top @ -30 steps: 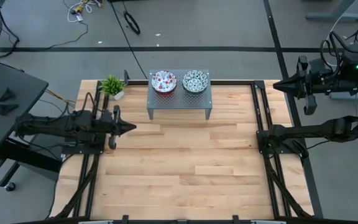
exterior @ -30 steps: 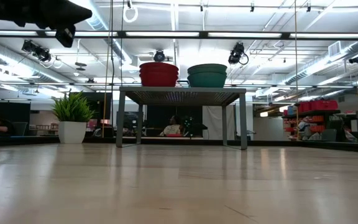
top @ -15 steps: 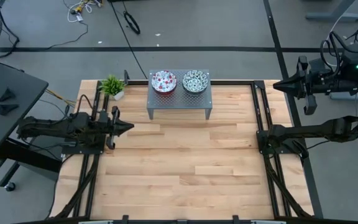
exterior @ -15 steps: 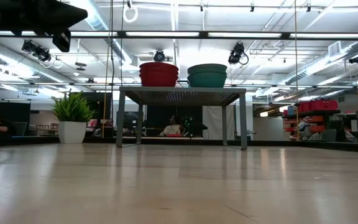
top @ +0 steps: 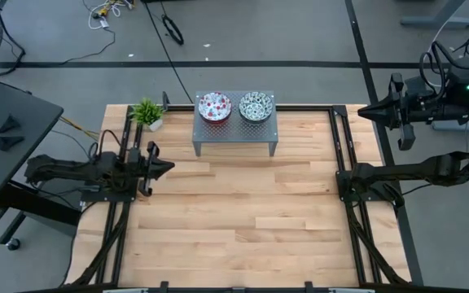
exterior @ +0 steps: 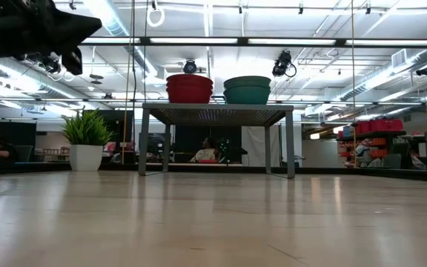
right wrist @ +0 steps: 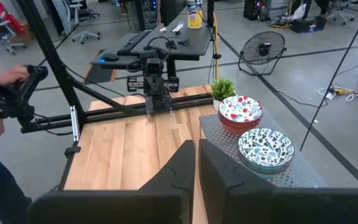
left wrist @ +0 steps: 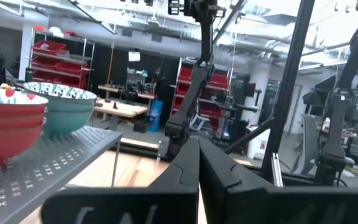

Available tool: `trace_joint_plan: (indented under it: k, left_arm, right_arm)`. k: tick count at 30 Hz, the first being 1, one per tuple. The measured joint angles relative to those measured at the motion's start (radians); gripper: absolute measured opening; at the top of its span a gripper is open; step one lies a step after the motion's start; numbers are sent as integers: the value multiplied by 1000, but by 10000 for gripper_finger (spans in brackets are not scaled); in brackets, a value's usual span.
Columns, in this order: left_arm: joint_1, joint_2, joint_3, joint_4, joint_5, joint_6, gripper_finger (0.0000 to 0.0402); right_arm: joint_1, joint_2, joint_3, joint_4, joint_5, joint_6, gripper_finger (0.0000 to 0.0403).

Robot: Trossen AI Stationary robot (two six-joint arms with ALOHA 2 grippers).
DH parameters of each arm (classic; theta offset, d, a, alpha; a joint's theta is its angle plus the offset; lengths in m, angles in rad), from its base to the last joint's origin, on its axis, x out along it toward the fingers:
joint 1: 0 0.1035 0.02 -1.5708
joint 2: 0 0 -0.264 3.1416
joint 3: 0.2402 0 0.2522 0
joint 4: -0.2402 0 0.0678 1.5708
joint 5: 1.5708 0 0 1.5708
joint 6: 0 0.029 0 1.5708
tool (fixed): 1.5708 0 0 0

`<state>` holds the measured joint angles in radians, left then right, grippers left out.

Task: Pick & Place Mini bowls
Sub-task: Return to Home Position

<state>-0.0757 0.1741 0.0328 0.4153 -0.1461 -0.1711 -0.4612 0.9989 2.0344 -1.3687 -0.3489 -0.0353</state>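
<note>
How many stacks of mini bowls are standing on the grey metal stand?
2. The red stack sits on the left half of the metal stand, the green stack beside it on the right half; lower bowls are partly hidden.

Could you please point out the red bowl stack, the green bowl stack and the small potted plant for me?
red bowl stack (top: 214,105), high view, inside of the top bowl.
green bowl stack (top: 255,106), high view, inside of the top bowl.
potted plant (top: 146,111), high view, its leaves.
</note>
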Motion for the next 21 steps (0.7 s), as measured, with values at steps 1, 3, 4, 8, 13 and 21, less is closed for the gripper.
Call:
trace_joint_plan:
  k: [1,3,4,8,13,21]
  left_arm:
    - [0,0,-9,15,-1,3,0]
    - [1,0,-24,40,-3,9,0]
    - [1,0,-24,39,-3,8,0]
    - [1,-1,-24,37,-3,22,0]
    - [1,-56,-24,5,-3,26,0]
    - [1,-165,-25,-92,-3,26,0]
  right_arm:
    - [0,0,0,0,0,0,25]
    - [0,0,0,0,0,0,25]
    - [0,0,0,0,0,0,25]
    - [0,0,0,0,0,0,25]
    - [0,0,0,0,0,0,25]
    - [0,0,0,0,0,0,25]
